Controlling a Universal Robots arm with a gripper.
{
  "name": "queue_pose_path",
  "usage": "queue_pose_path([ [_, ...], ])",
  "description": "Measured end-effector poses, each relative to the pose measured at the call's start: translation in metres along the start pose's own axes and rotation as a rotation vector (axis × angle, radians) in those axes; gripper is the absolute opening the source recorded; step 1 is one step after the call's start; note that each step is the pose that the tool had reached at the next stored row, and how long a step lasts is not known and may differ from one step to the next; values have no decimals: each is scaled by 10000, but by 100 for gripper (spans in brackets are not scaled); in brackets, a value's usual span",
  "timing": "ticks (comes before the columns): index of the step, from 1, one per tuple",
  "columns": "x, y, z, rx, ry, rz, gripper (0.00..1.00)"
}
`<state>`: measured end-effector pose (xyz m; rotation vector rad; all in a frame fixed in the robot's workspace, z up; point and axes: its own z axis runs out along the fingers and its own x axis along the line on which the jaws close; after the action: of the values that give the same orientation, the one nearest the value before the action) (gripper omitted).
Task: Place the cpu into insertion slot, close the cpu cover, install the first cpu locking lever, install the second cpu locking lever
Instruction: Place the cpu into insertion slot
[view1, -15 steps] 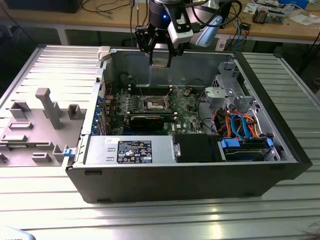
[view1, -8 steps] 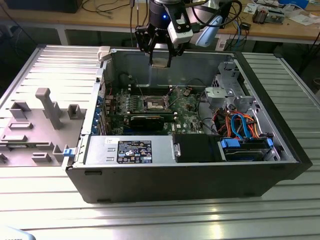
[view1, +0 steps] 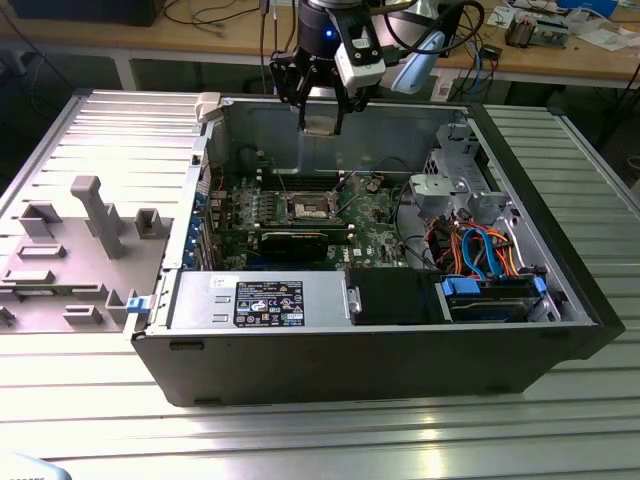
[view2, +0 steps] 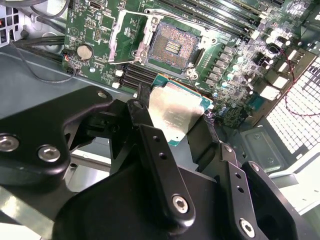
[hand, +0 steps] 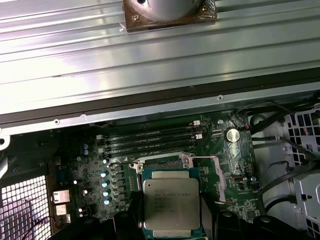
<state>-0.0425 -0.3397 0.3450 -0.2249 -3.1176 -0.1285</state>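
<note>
Cpu (hand: 171, 204): small flat square pkg, dull silver-grey metal top w/ faint print, and a green substrate edge is showing round it in both wrist views. The gripper (view2: 172, 122) is clamping it by two opposite edges, its black fingers (view2: 142, 112) closed in only to the chip's width.

In the exterior view the gripper is hanging over the open computer case (view1: 350, 365), seen against the far wall, w/ the chip well above the motherboard (view1: 375, 215). The insertion slot (view2: 172, 47) is lying open w/ its contact field exposed. The cpu is sitting apart from it, not yet seated. The cpu cover (view2: 144, 39) is standing swung up just beside the slot, as far as can be made out.

Obstructions: the finger bases are covering part of the chip in the second wrist view. Locking levers: thin metal rods by the slot, position cannot be told w/ certainty.
</note>
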Motion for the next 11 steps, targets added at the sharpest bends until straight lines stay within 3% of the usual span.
queue_pose_path([
  [11,1,0,1,-1,-4,36,55],
])
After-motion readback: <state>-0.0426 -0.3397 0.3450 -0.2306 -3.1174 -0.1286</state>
